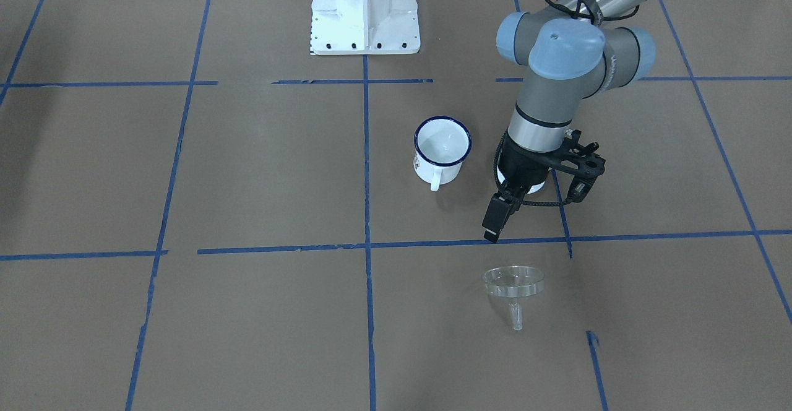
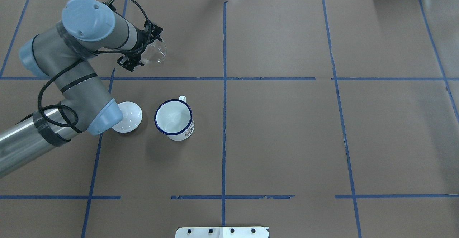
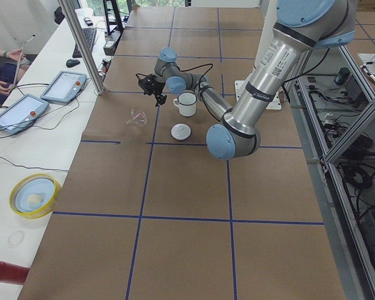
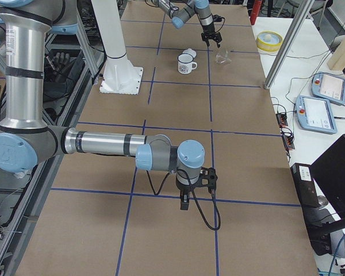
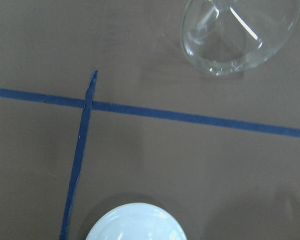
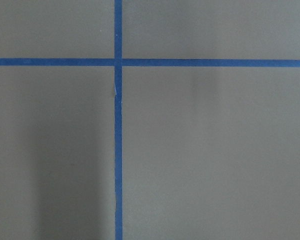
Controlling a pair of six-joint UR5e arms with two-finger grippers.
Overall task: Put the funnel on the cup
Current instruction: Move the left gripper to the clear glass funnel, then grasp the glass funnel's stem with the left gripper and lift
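Note:
The clear funnel [image 1: 513,282] lies on the brown table with its stem pointing away from the robot; it also shows in the overhead view [image 2: 156,51] and at the top of the left wrist view [image 5: 240,35]. The white mug with a blue rim [image 1: 440,151] stands upright and empty near the table's middle [image 2: 174,121]. My left gripper [image 1: 493,225] hangs above the table just on the robot's side of the funnel, apart from it. Its fingers are open. My right gripper [image 4: 184,202] hovers far away, holding nothing.
A round white lid [image 2: 127,118] lies left of the mug, partly under my left arm, and shows at the bottom of the left wrist view [image 5: 135,225]. Blue tape lines cross the table. The white robot base [image 1: 365,15] stands at the robot's edge.

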